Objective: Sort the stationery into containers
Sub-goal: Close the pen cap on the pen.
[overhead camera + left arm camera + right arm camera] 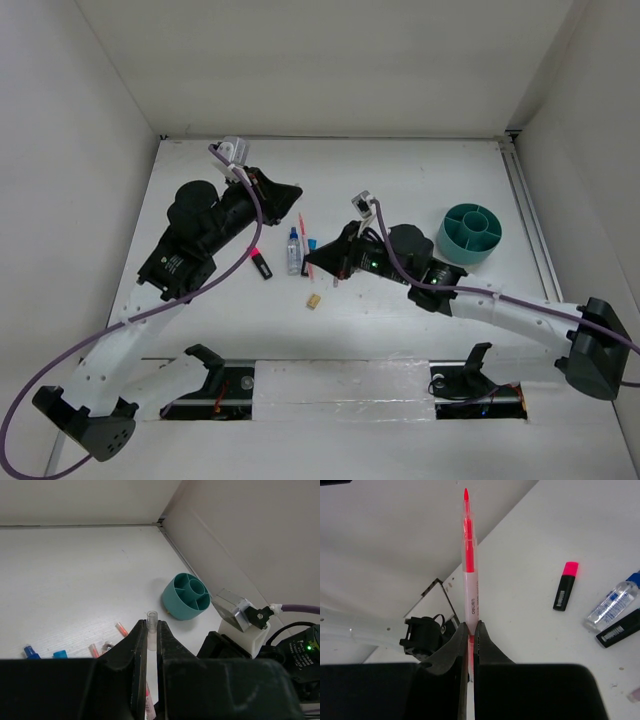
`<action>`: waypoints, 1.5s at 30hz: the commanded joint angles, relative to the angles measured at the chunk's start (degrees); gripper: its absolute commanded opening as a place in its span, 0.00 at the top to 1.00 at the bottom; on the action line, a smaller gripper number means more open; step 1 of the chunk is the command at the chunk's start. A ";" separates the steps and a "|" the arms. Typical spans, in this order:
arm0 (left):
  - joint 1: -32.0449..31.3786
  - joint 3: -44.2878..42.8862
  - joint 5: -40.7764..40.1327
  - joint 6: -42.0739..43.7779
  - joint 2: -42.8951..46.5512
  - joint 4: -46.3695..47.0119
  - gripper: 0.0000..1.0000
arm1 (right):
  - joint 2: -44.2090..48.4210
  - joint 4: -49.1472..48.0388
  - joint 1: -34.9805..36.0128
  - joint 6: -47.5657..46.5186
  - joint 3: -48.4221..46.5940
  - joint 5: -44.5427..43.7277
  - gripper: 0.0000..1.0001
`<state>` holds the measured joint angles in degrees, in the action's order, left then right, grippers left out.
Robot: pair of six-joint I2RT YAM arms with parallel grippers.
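My left gripper (292,190) (149,622) is shut on a thin salmon pencil whose clear end (152,617) sticks out past the fingertips. My right gripper (318,262) (470,625) is shut on another salmon pencil (469,565), which points away from the wrist with its red tip up. The teal-green divided cup (470,233) (187,596) stands at the right, apart from both grippers. On the table between the arms lie a black marker with a pink cap (261,263) (566,586), the clear blue-capped bottle (294,250) (612,605), a second black marker (620,627) and the tiny tan piece (314,301).
White walls close in the table at the back and both sides, with a rail along the right edge (528,215). The right gripper's salmon pencil (302,225) is just below the left gripper. Blue caps (31,652) show at the lower left of the left wrist view.
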<state>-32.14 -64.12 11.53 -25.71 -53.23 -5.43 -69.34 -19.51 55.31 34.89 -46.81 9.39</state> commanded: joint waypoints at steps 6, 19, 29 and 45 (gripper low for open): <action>0.32 0.40 -0.81 0.93 1.46 2.27 1.00 | 2.37 -1.32 -0.03 -1.14 -3.29 0.46 1.00; 0.32 0.40 0.34 0.93 0.94 2.27 1.00 | 2.37 -1.32 -0.03 -1.67 -4.35 0.46 1.00; 0.32 0.40 0.34 1.46 0.42 2.27 1.00 | 2.90 -0.80 -0.55 -1.67 -4.35 -0.07 1.00; 0.32 0.92 0.86 1.46 -0.64 2.27 1.00 | 2.90 -0.80 -1.61 -2.20 -5.92 -0.07 1.00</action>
<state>-32.14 -63.40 11.60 -25.28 -54.22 -5.45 -68.16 -18.39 54.35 33.80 -49.43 9.45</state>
